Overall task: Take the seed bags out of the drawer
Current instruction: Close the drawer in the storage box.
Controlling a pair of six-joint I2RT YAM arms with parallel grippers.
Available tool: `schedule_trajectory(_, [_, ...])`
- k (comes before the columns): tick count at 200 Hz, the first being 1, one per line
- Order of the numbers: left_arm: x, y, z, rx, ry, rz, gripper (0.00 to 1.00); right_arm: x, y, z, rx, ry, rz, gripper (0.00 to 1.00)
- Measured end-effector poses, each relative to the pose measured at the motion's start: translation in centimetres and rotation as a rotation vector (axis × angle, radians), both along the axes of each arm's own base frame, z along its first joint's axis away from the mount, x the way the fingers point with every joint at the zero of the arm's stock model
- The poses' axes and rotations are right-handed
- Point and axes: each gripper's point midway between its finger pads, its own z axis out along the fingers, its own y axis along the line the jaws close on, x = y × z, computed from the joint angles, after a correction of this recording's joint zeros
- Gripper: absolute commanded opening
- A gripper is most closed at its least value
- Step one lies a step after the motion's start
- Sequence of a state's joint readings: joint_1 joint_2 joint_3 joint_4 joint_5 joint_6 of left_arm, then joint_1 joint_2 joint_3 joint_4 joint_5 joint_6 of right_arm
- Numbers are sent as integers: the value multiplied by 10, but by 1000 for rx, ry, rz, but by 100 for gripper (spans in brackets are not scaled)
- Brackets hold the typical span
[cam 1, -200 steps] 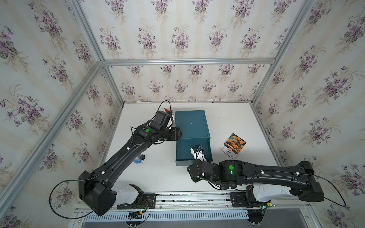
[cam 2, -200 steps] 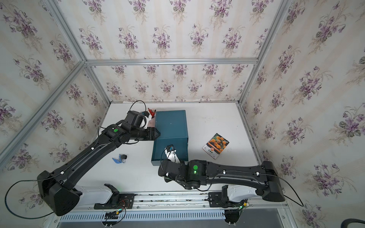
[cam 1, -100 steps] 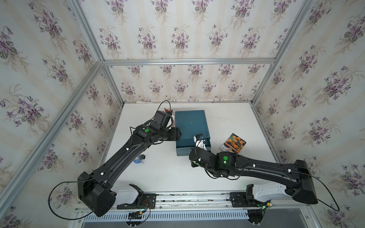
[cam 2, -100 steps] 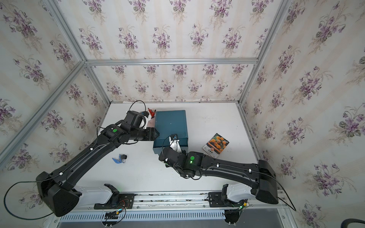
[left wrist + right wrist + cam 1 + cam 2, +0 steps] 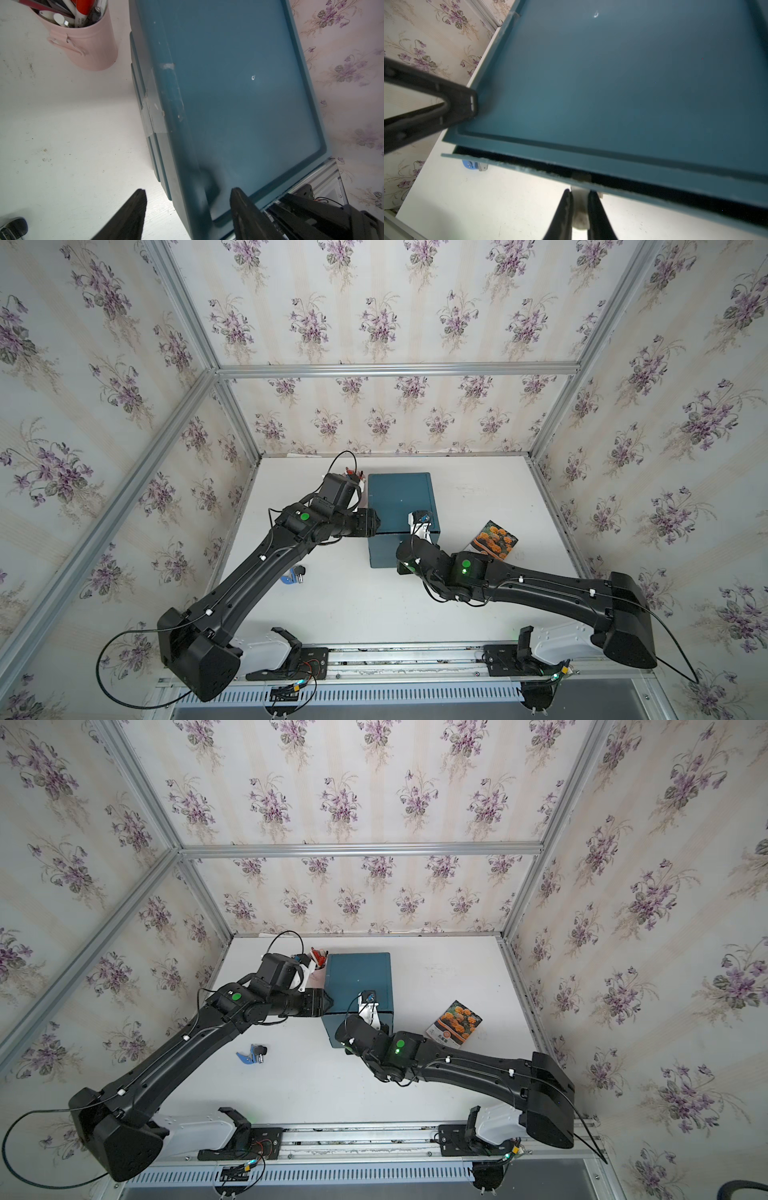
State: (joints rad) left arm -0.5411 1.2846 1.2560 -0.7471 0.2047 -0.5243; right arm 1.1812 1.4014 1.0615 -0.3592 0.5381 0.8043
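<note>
Right hand (image 5: 579, 192) was pinched narrow on the pale knob (image 5: 579, 209) of the drawer (image 5: 529, 166) in the teal cabinet (image 5: 399, 497); the drawer stood only a crack open, a dark slit under the cabinet top, nothing readable inside; left hand (image 5: 188, 190) was roughly half open and holding nothing, fingers straddling the cabinet's left edge near the front, one over the top and one over the surface (image 5: 353, 605), likely there to brace the box while the right hand pushed the drawer shut; whether it actually pressed the wall I could not tell; one seed bag (image 5: 494, 540), the orange-bloom one, lay flat on the surface near the cabinet on the right arm's side, clear of both hands; the other seed bags were nowhere in view, so presumably inside the drawer; pink pen cup (image 5: 89, 47) sat just beside the cabinet's left wall. Handling, my read: bags looked thin, glossy, light and floppy; the film was likely slick, so a flat top-down pinch would skate; better to take a bag by a short edge or corner, one finger slid under, with a moderate squeeze so it doesn't crease; stacked bags could lift together or slide apart; weight was no concern, but a limp packet could snag on the drawer front, so the drawer wanted opening well first.
</note>
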Motion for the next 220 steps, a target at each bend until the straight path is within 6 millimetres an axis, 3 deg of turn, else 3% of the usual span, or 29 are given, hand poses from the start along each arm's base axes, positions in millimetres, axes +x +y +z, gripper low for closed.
schedule_trajectory(39, [0, 0, 0, -2, -2, -1, 68, 7, 2, 0, 8, -10, -16, 27])
schedule_trajectory(95, [-2, 0, -7, -11, -3, -4, 68, 17, -7, 2, 7, -13, -53, 33])
schedule_trajectory(133, [-2, -2, -7, -22, -8, -3, 68, 14, -13, 3, 13, -14, -51, 56])
schedule_trajectory(159, [-1, -1, -7, -21, -9, -1, 68, 2, -15, 0, 32, 2, -14, 61])
schedule_trajectory(191, [-1, 0, -5, -22, -14, 4, 68, -31, -25, -11, 107, 13, 46, 64])
schedule_trajectory(220, [-3, 0, -6, -67, -10, 26, 68, -44, -47, -42, 217, 46, 12, 69])
